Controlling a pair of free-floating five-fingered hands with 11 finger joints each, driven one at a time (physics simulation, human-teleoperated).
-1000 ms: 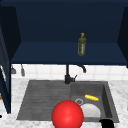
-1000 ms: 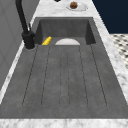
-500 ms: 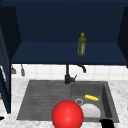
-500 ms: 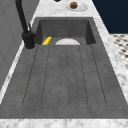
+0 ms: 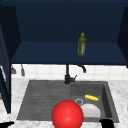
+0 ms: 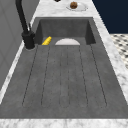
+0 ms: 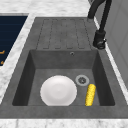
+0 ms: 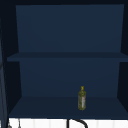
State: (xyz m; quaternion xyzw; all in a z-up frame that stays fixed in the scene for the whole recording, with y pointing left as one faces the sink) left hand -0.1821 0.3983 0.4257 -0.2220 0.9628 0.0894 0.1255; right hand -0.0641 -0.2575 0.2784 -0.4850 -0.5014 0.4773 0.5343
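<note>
At the near edge of the front view, the left robot hand (image 5: 7, 124) shows as a black sliver low at the left corner, and the right robot hand (image 5: 107, 123) as a black shape at the front rim of the dark grey stone sink (image 5: 107, 100). Whether the fingers of either are apart or together cannot be told, since so little of each shows.

Between the two robot hands, nearer the right one, a glossy red ball (image 5: 67, 115) sits at the front; whether it rests on the sink or floats above it cannot be told. Just beyond the right robot hand and a little to its left, a round white plate (image 5: 90, 110) lies flat on the basin floor, partly covered by the ball in the front view. Past the plate lie the round metal drain (image 5: 79, 101) and a yellow cob of corn (image 5: 91, 97), the cob near the plate's far side. To the left of the basin spreads the ribbed grey draining board (image 5: 42, 97).

Farther back stands the black curved tap (image 5: 68, 77) at the sink's rear edge, on the speckled white marble bench (image 5: 120, 87). Above it, well beyond both robot hands, an upright olive-green glass bottle (image 5: 81, 45) stands on the lowest shelf of the open dark blue wall cabinet (image 5: 37, 53).
</note>
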